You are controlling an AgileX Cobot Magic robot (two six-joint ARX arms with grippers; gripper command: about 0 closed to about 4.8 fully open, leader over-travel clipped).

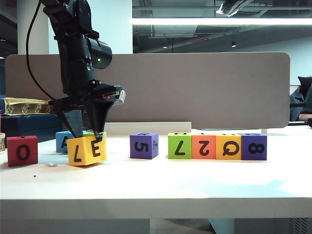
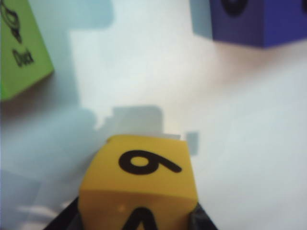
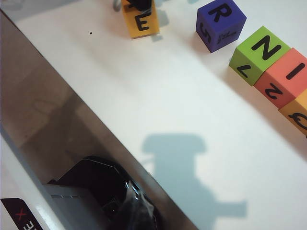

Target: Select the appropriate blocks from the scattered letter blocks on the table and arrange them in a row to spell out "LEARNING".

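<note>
My left hand grips the yellow block at lower left, tilted, beside the blue block. My right hand is barely in view at the top edge. At right, four blocks sit in a row; the purple block stands apart. About half remains, I judge. White surface, grey divider behind.

Behind my workspace stood a grey-brown divider panel; a bright ceiling light strip glowed above, the ceiling seemingly dark, exposed.
</note>
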